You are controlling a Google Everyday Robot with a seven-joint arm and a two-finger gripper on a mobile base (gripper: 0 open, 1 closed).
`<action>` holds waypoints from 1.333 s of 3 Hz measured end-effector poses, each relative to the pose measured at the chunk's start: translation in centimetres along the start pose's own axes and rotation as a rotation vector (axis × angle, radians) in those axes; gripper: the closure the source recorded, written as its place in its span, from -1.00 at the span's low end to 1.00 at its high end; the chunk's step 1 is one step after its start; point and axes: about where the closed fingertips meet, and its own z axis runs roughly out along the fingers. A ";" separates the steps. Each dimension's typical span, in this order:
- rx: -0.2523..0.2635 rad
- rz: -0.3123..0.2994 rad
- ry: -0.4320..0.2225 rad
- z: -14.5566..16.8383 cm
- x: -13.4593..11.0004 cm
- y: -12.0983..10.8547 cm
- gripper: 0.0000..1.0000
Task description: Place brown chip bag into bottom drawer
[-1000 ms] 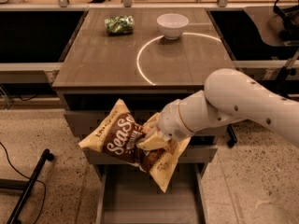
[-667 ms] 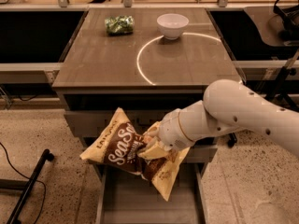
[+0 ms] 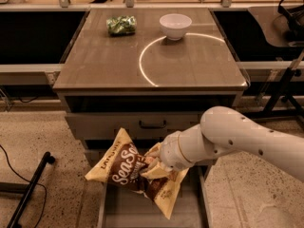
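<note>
The brown chip bag (image 3: 128, 171) has a dark brown centre with white "Sea S" lettering and pale tan ends. It hangs tilted just above the open bottom drawer (image 3: 128, 212), whose flat grey floor shows below it. My gripper (image 3: 153, 166) is shut on the bag's right middle part, at the end of my white arm (image 3: 237, 139) that reaches in from the right. The bag hides most of the fingers.
Two shallower grey drawers (image 3: 142, 125) with black handles sit above the open one. On the cabinet top (image 3: 109, 65) lie a small green shiny packet (image 3: 120, 24) and a white bowl (image 3: 175, 25). A black stand leg (image 3: 31, 186) lies on the floor at the left.
My gripper and the brown chip bag have moved down and a little toward the camera, from in front of the middle drawers to just over the open bottom drawer.
</note>
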 end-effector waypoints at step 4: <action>-0.024 0.021 0.060 7.2 13.0 0.0 1.00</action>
